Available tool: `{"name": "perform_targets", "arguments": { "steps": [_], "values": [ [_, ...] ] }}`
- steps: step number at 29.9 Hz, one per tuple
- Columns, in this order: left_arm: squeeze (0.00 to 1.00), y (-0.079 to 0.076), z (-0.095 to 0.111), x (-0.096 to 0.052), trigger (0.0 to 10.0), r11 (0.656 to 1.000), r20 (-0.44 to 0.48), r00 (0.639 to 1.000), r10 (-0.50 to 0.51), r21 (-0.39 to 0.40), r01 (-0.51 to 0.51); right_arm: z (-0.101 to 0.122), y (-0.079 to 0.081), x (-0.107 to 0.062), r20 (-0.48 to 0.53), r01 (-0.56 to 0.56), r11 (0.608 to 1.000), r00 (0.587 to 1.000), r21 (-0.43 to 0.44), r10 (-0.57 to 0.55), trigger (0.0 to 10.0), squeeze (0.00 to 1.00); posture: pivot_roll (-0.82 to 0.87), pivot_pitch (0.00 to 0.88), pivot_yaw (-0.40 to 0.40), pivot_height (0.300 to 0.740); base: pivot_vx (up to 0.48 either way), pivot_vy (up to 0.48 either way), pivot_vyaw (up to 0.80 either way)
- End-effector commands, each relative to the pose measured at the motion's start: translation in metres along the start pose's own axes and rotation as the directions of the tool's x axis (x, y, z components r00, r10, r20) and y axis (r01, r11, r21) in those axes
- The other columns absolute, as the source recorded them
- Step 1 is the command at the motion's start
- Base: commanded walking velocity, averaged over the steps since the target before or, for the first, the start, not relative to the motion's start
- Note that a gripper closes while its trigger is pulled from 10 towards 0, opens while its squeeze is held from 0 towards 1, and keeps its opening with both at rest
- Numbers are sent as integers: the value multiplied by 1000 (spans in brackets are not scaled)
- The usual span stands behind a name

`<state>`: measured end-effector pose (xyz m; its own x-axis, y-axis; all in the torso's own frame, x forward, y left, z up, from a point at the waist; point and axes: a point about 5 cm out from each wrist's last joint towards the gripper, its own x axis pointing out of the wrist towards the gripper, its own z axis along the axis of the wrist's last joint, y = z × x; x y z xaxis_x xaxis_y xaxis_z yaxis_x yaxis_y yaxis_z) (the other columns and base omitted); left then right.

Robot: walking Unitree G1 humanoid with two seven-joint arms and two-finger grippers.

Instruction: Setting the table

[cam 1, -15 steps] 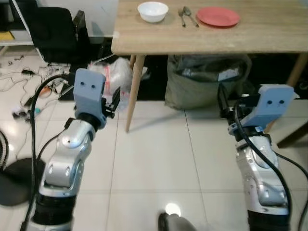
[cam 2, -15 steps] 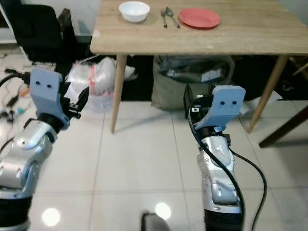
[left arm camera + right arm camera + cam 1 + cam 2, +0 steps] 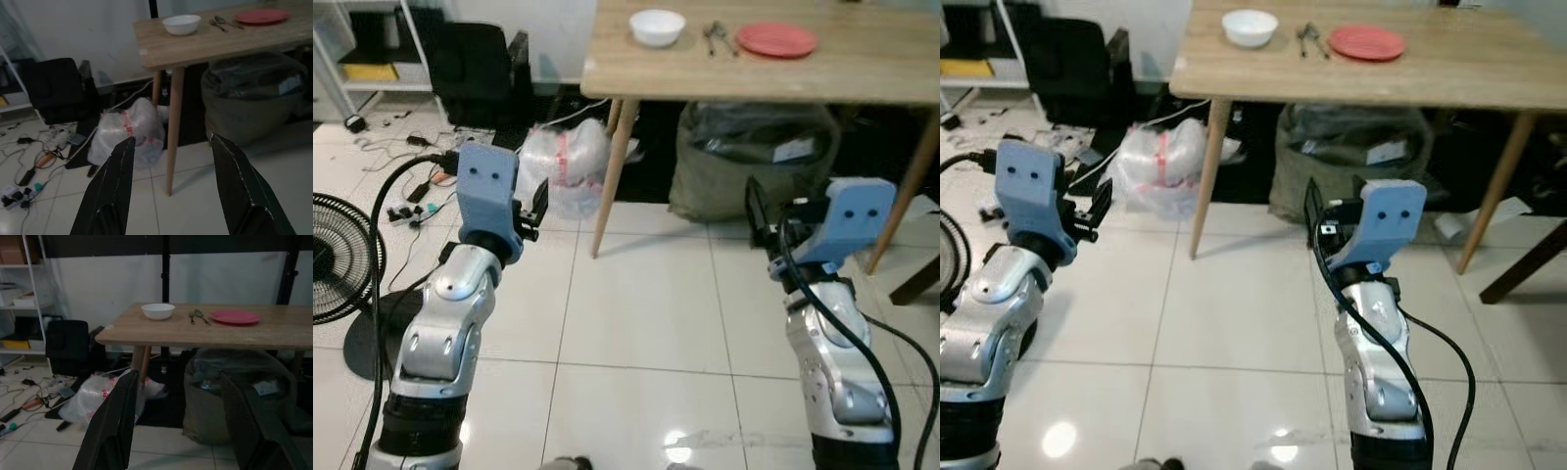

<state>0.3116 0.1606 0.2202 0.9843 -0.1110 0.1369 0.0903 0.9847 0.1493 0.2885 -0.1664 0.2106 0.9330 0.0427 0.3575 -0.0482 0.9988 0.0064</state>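
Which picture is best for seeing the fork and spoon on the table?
The right wrist view: the fork and spoon lie side by side between the white bowl and the red plate, seen almost level. The left wrist view catches them small near its edge. Both eye views show them tiny, far up the table.

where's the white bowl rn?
The white bowl sits on the wooden table near its left end, ahead of the robot. The fork and spoon lie just to its right, with the red plate beyond them.

One white bowl (image 3: 657, 26) and one red plate (image 3: 776, 40) are counted on the surface (image 3: 862, 73). Between them, two utensils (image 3: 717, 37) are seen, a fork and a spoon.
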Motion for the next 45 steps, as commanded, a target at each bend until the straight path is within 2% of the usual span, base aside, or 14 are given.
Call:
{"name": "perform_targets", "arguments": {
  "steps": [1, 18, 45],
  "values": [
    [0, 1, -2, 0, 10000, 1000, -5, 1000, 11, 9, -11, -1, 1, 0, -6, -1, 1000, 1000, 2, 1, 10000, 0, -110, 58, 72, 740, 480, 0, 0],
    [0, -3, -2, 1, 10000, 999, 7, 1000, -21, 29, 21, -2, -4, -1, -12, 35, 999, 999, 35, -35, 10000, 0, -111, 59, 76, 740, 480, 0, -728],
    [0, -20, 5, 1, 10000, 983, 57, 982, -181, 29, 179, -1, -6, 1, -9, 49, 998, 999, 41, -48, 10000, 0, -118, 56, 84, 740, 480, 0, -777]
  ]
}}
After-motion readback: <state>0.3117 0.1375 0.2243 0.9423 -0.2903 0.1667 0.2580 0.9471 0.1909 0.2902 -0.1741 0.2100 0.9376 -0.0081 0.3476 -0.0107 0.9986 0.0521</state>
